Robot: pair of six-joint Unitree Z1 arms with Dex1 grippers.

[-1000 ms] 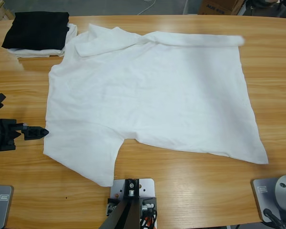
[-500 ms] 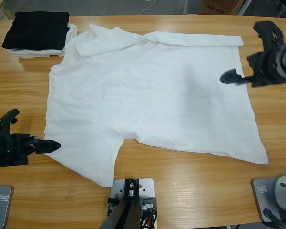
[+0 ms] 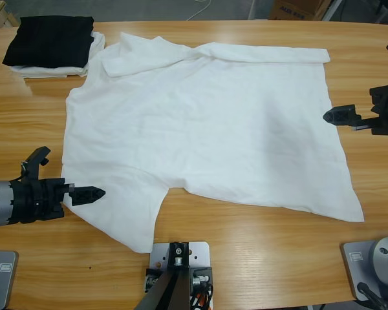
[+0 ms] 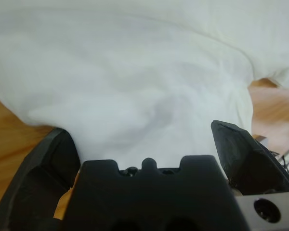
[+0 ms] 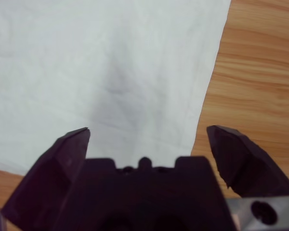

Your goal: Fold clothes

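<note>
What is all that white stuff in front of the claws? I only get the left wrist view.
Observer: A white T-shirt, spread flat on a wooden table; the left gripper is at one short sleeve.
Operator: Anything else on the table?
Observer: A folded black garment lies on a folded white cloth at a far corner.
Operator: Is there a second arm?
Observer: Yes, the right gripper, jaws open, points at the shirt's opposite edge.
</note>
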